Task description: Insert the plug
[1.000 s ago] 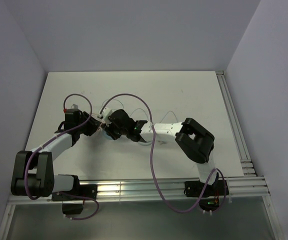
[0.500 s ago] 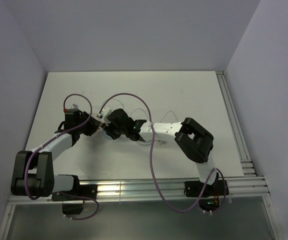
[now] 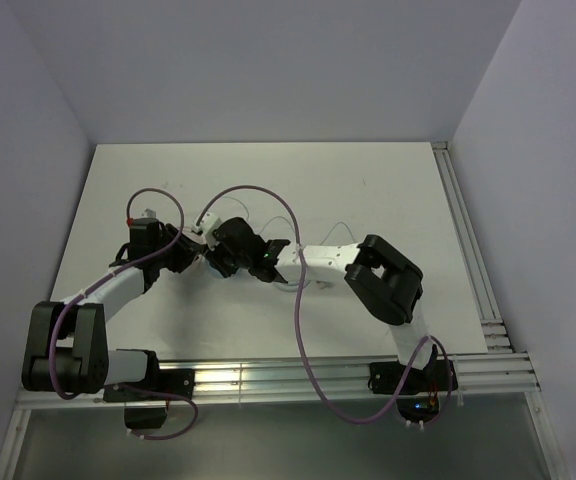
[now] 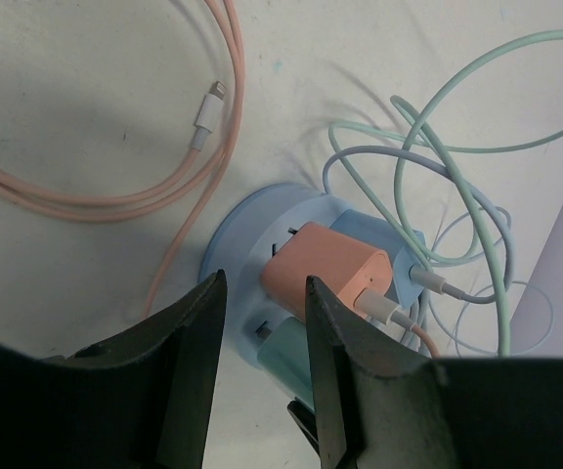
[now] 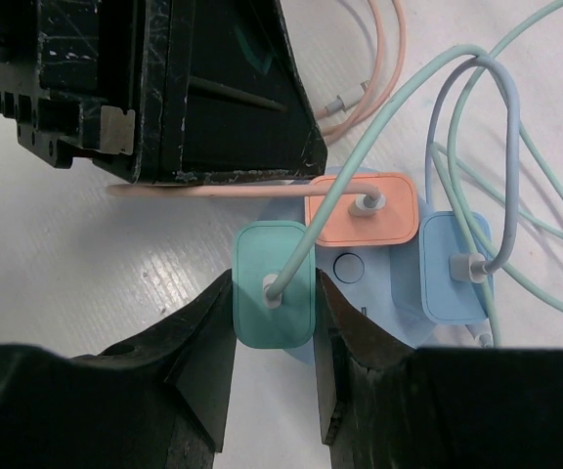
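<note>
The right gripper (image 5: 274, 298) had its two fingers closed against the long sides of the teal adapter (image 5: 276, 281), so the plug lay squarely between the fingertips with its long axis running along the fingers and its mint cable (image 5: 379, 117) leaving from the top face. It was plainly the farther arm, reaching well across the table. The move ahead, as I judged it, turned on pressing the adapter straight down at the left edge of the round blue socket hub (image 5: 362, 298). Whether its prongs were already home could not be told from these views. Just beside it, the hub carried an orange adapter (image 5: 363, 210) and, on the far side of that, a light blue adapter (image 5: 454, 266), each with a cable plugged into its top. A free slot under the teal one could not be seen. The left gripper (image 4: 265, 281) came in from the opposite side, fingers apart over the hub's near rim and the orange adapter's corner; whether they pinched anything I could not tell. A loose pink cable end (image 4: 208, 109) lay on the white table (image 3: 368, 190), well apart from the hub.
</note>
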